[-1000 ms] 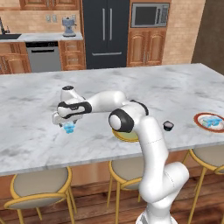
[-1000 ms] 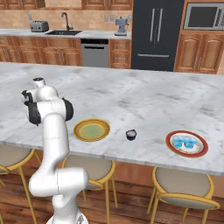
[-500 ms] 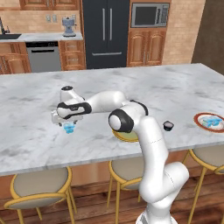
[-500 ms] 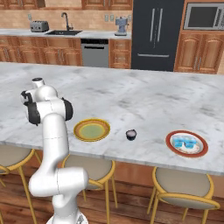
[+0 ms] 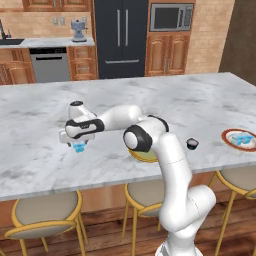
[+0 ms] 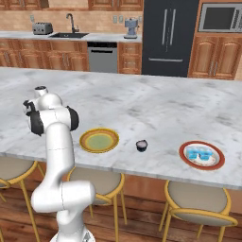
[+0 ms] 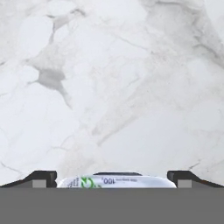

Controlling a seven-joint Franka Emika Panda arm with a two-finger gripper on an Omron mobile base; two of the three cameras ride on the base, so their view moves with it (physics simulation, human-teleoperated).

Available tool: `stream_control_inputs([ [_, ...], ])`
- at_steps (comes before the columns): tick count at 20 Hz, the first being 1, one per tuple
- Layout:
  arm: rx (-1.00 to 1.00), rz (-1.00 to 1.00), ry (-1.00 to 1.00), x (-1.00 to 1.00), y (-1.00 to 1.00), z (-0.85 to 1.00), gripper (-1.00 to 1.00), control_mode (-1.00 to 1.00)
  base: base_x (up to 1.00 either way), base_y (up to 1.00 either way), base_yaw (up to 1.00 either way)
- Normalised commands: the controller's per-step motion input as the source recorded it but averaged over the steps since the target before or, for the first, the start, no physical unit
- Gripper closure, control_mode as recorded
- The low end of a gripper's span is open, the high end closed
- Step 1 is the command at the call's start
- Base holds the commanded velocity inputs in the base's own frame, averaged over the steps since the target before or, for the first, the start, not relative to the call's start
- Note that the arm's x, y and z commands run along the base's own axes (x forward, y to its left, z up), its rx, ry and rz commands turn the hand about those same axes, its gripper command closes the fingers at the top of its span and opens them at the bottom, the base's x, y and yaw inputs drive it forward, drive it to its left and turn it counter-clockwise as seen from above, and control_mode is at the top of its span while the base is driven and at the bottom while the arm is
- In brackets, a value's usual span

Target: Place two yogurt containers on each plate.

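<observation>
Pale-blue yogurt tub point(image 5: 78, 147) on the marble counter point(image 5: 210, 100) sits between the wide-open, lowered gripper point(image 5: 78, 145) fingertips, ungrasped; no tub has shifted, so yellow plate point(image 6: 99, 140) awaits its first.

Left base view looked from behind my arm's left, forward and down over marble island point(image 5: 45, 160), fridge point(image 5: 120, 37) beyond. Right base view did same from my right; both shared island, yellow-rimmed plate point(image 6: 99, 141), red-rimmed plate point(image 6: 202, 155), dark cup point(image 6: 141, 145). Hand view sat close above marble, facing down along my fingertips point(image 7: 41, 178).
</observation>
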Motion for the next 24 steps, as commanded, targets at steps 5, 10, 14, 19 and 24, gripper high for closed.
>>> stream_control_inputs([
  [5,0.00,0.00,0.00,0.00,0.00,-0.12,1.00,-1.00,0.00,0.00,0.00],
  [10,0.00,0.00,0.01,0.00,0.00,-0.02,1.00,-1.00,0.00,0.00,0.00],
  [14,0.00,0.00,0.00,0.00,-0.01,0.00,1.00,-1.00,0.00,0.00,0.00],
  [19,0.00,0.00,0.00,-0.23,-0.59,0.08,1.00,-1.00,0.00,0.00,0.00],
  [24,0.00,0.00,0.00,-0.42,-0.95,0.15,1.00,-1.00,0.00,0.00,0.00],
])
